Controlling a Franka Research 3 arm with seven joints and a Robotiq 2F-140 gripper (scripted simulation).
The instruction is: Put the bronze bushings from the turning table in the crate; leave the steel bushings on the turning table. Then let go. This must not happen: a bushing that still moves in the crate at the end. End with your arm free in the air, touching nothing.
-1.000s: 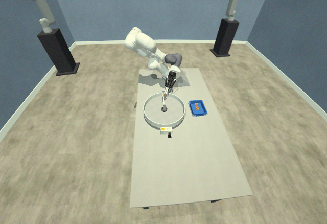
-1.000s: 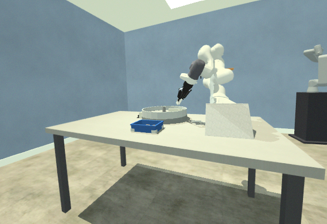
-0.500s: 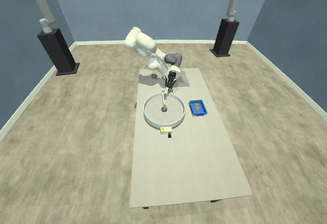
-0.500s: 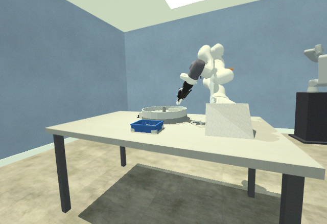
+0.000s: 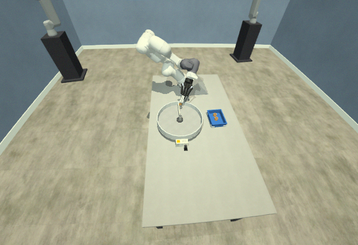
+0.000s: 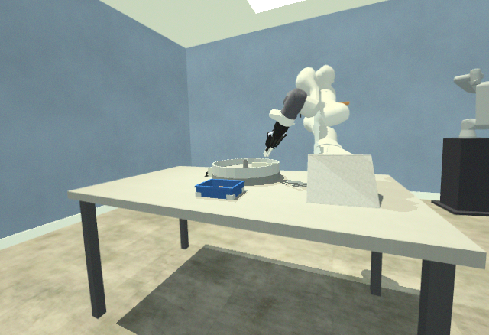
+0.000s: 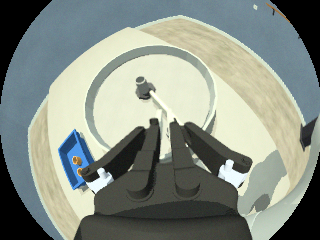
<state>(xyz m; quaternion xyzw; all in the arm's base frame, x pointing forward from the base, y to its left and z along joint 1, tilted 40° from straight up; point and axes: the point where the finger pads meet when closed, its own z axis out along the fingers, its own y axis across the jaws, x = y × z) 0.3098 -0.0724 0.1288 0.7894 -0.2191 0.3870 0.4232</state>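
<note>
Hand found with its fingers together, nothing clamped, tilted over the near-arm side of the turning table. An orange piece, judged a bronze bushing, shows inside the rim near the fingertips; a grey shape just beside it may be steel but cannot be confirmed. Two bronze bushings lie in the crate; whether they are at rest cannot be judged here.

Recommended procedure: identify the metal first, open the fingers above the rim, match any turning of the table, descend around the bronze piece alone and close squarely. Lift clear of the wall before crossing, and release low in the crate so that nothing rolls.

Obstructions noted: the pale bar runs from the hub towards the pick area and could catch a finger. The control box stands on the bench beyond the table's opposite side, outside the direct path to the crate.
</note>
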